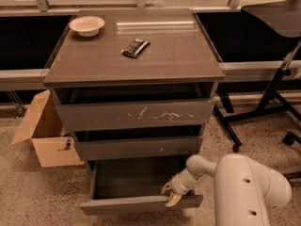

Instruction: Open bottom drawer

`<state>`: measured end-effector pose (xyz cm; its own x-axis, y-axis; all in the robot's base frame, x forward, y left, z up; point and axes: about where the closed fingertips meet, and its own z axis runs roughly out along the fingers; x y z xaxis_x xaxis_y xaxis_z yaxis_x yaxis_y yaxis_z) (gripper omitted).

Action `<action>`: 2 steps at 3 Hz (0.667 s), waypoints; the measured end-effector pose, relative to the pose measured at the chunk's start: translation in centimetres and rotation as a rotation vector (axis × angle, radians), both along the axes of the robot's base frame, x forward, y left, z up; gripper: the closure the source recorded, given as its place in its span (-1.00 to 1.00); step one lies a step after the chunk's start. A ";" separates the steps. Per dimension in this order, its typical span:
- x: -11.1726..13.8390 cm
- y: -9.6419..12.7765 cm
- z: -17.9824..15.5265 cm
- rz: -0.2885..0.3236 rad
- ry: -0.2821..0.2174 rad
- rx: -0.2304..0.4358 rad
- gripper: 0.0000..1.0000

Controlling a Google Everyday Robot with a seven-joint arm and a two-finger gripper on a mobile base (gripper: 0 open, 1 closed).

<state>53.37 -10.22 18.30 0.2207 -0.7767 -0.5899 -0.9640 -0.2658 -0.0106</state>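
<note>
At the far left we see an open cardboard box (44, 138) standing on the speckled floor (28, 197), just beside the grey-brown bench (178, 60), which is a cabinet of three drawers set in front of a long window rail (19, 74). On the bench top, a pale bowl (87, 25) sits in the back left corner, and a dark flat packet (135, 47) lies near the middle, well apart from it. Below, the tall drawer front (136, 115) carries white scratches, and the mid-sized drawer front (138, 148) sits under it. The bottom drawer (136, 203) is lowest, pulled well out towards us so that its dark inside shows. The claw (169, 194) is at the right part of that drawer's front, pinching its upper edge with one finger inside and one outside. Behind it the white arm (249, 192) fills the lower right corner. Further right, a black stand (270, 95) rests its wheeled legs on the floor.
</note>
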 end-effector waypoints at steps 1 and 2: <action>-0.4 0.0 0.0 0.000 0.000 0.000 -1.00; -0.4 0.0 0.0 0.000 0.000 0.000 -1.00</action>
<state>52.93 -10.23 18.32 0.2207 -0.7765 -0.5902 -0.9639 -0.2659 -0.0106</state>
